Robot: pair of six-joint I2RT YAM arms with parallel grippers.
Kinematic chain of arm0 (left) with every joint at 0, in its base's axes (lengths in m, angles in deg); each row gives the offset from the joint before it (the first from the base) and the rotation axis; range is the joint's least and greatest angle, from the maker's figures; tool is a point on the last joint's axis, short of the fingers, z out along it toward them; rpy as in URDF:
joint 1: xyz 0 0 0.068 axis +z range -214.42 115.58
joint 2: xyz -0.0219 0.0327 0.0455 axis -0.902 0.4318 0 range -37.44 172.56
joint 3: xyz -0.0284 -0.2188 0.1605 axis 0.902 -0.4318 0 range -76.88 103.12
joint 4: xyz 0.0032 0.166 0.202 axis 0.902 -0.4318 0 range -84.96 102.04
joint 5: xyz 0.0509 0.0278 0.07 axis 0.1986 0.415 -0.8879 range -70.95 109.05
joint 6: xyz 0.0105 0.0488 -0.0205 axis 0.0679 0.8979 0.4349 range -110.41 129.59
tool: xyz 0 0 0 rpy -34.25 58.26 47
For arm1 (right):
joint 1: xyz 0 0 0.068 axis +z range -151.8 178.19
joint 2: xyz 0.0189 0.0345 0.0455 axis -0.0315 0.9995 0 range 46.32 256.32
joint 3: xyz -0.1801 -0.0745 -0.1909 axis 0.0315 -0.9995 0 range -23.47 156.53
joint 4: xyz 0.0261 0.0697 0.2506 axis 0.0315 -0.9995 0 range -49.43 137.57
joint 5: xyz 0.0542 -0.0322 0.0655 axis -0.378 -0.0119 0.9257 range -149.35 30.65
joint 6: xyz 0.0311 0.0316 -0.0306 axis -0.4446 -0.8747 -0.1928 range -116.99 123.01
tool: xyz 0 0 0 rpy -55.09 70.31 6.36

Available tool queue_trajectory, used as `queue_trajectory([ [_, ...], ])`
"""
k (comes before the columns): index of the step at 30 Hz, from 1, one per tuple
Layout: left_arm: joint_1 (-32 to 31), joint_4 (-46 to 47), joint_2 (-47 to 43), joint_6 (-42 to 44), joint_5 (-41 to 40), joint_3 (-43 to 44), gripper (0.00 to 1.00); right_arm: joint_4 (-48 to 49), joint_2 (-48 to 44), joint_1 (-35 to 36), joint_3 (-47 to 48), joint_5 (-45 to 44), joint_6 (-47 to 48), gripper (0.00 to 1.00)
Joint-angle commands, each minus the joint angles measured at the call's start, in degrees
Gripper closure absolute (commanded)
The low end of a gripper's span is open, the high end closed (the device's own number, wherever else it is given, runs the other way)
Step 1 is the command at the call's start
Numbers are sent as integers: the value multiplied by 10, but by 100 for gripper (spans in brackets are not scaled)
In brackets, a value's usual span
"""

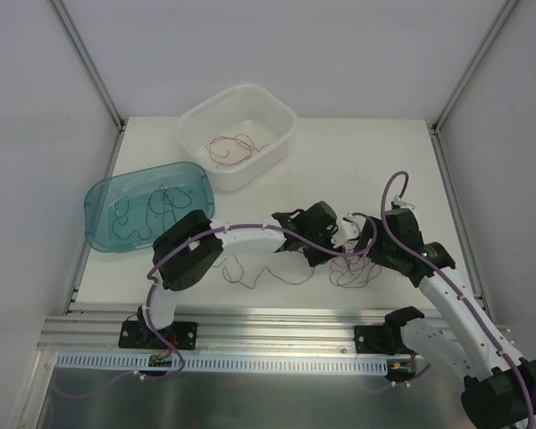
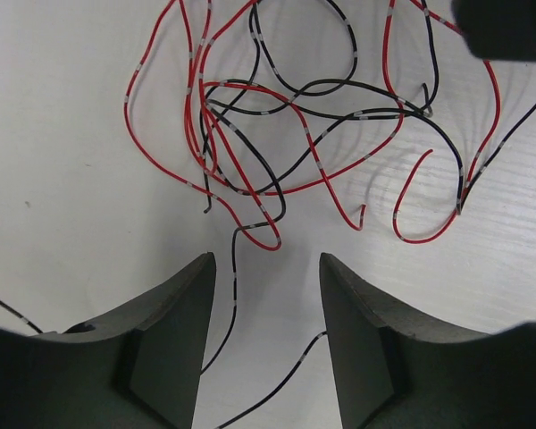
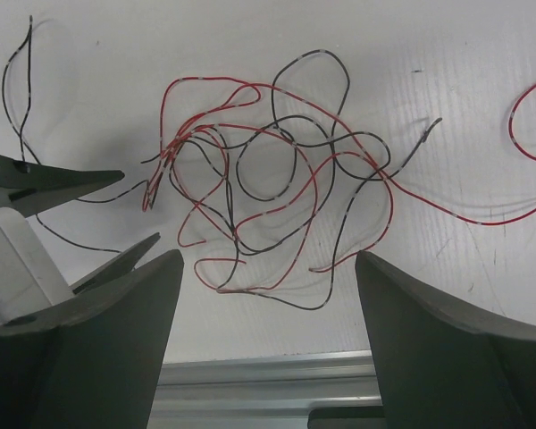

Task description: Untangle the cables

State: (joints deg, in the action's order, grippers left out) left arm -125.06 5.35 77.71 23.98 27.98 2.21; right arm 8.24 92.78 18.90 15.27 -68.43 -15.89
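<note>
black-fingered left gripper [image 2: 268, 266] spread apart and empty, two stretches of black strand [image 2: 235, 286] on the white table [image 2: 62, 206] under the gap; just ahead, tangled clump of red and black cables [image 2: 250, 134], flat on the table. right gripper [image 3: 268, 264] also spread wide and empty, facing the same clump from the opposite side. farther out, loose black wire [image 1: 237, 268] beside the left arm; well apart at the back, red strands [image 1: 232, 147] in the white basket [image 1: 250, 174], black strands [image 1: 156, 210] in the teal bin [image 1: 94, 206].
</note>
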Motion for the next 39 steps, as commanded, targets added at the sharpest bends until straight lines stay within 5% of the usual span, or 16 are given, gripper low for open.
queue_trajectory([
  [1, 4, -11, 22, -1, 27, 22, 50, 10, -11, 11, 5, 38, 7, 17],
  [9, 13, -17, 46, -23, 26, 5, 62, 20, -7, 10, -2, 40, 5, 17],
  [12, 14, -17, 51, -34, 7, -10, 75, 20, -11, 10, -2, 32, 6, 17],
  [15, 15, -17, 43, -45, -4, -26, 100, 25, -6, 10, -5, 35, 4, 17],
  [28, 20, -1, -100, -182, 9, -133, 100, 123, 97, 15, -10, 51, -64, 18],
  [39, 19, 10, -177, -244, 17, -206, 100, 179, 288, 48, 56, 6, -101, 20],
])
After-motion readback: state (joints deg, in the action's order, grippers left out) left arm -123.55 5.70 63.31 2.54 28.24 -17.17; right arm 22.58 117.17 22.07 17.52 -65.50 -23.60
